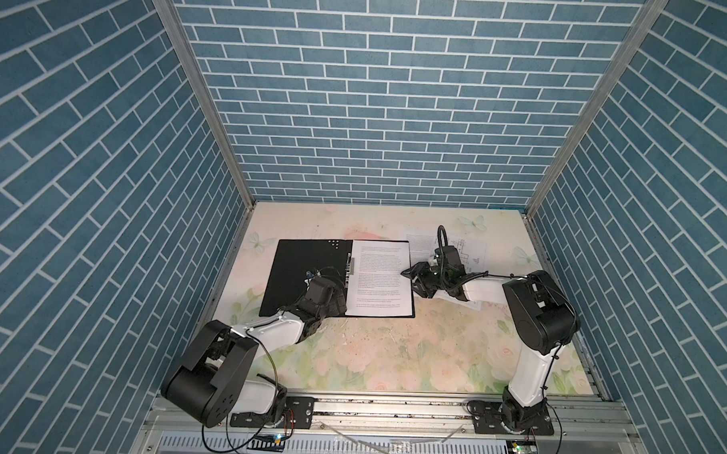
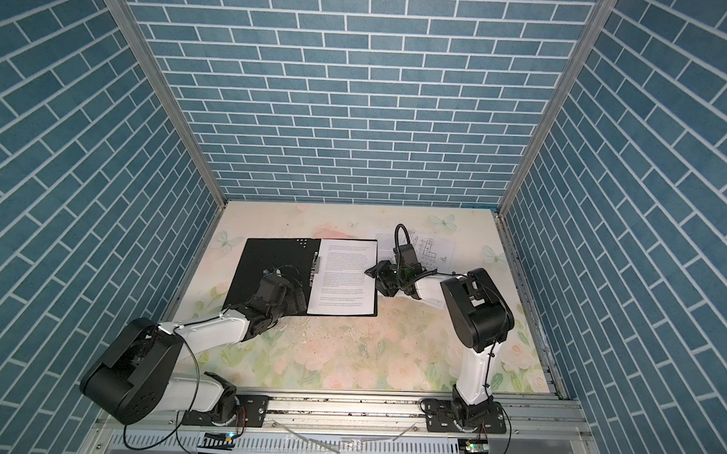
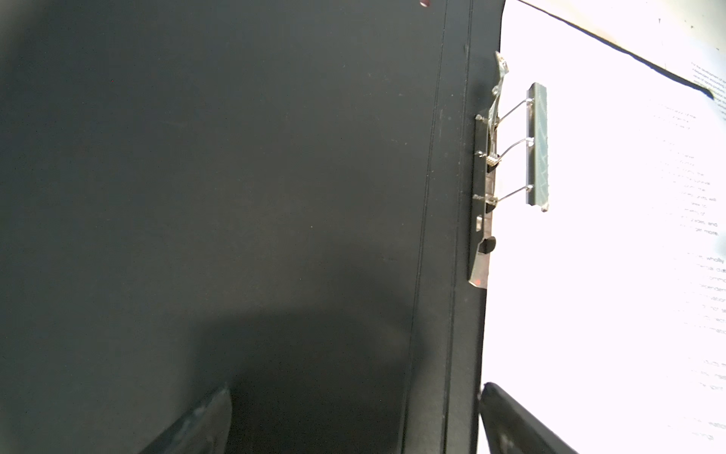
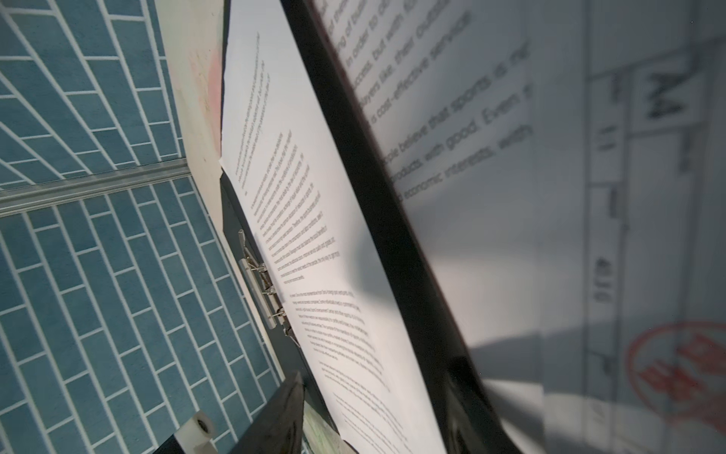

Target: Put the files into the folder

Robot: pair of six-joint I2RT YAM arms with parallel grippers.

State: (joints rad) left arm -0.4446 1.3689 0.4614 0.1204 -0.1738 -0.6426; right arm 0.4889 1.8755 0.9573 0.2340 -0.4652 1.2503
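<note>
A: Where is the folder (image 1: pixel 297 275) lying?

B: It is lying open, black inside facing up, on the far half of the table (image 1: pixel 390 353), nearer the left edge. 1 text sheet (image 1: pixel 378 278) is resting on its right half, next to the metal clip (image 3: pixel 536 145) at the spine.

A: And the other files?

B: A drawing sheet (image 1: pixel 473 250) is lying near the far right corner of the table. It is partly under the right arm, just beside the folder's far right corner.

A: What is the left gripper (image 3: pixel 353 393) doing?

B: It is hanging low over the folder's spine, toward the folder's near edge. Its 2 fingers (image 3: pixel 196 420) are standing wide apart and gripping nothing.

A: The right gripper (image 1: pixel 412 281)?

B: It is reaching in at the folder's right edge. Its fingers (image 4: pixel 275 412) are standing apart; a strip of the black folder is showing between 1 finger and the text sheet, so they are pinching nothing.
</note>
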